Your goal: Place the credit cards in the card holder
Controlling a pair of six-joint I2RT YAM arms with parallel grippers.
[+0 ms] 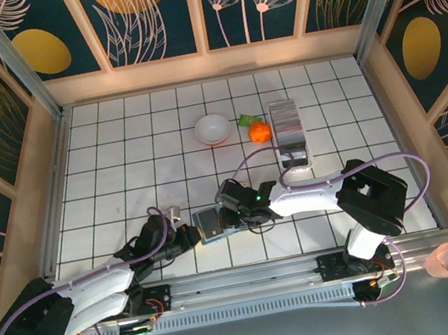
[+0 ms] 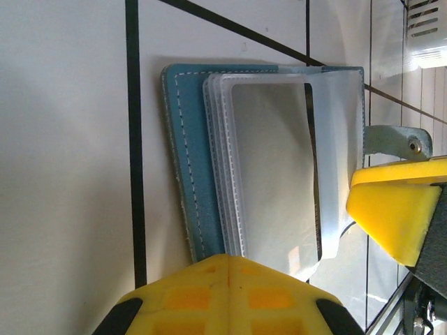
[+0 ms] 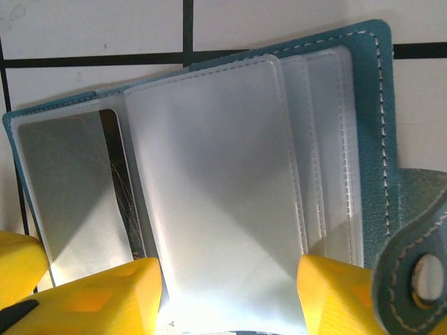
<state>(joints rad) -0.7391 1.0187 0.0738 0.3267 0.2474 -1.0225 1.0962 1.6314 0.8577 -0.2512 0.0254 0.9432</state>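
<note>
- The card holder [image 1: 210, 224] lies open and flat, teal cover down, with its clear sleeves [image 3: 223, 174] fanned on top. It sits between the two grippers.
- The left gripper [image 2: 225, 279] is at the holder's left edge with its fingers pressed together. The tips lie over that edge, and I cannot tell whether they pinch it or only rest there.
- The right gripper [image 3: 227, 279] is at the holder's right edge with its fingers apart, one on each side of a loose sleeve. It does not look clamped on it.
- A grey card with a dark stripe [image 2: 272, 167] appears to sit inside one sleeve.
- The credit cards [image 1: 286, 123] stand edge-on as a striped stack, well apart from the holder, beyond it and to its right. The stack's long axis runs away from the arms.
- Judged from this, the stack lies on the right arm's side of the holder, so that arm is the nearer one for the next card. It would have to leave the holder, reach out past it and close across one card's thin faces.
</note>
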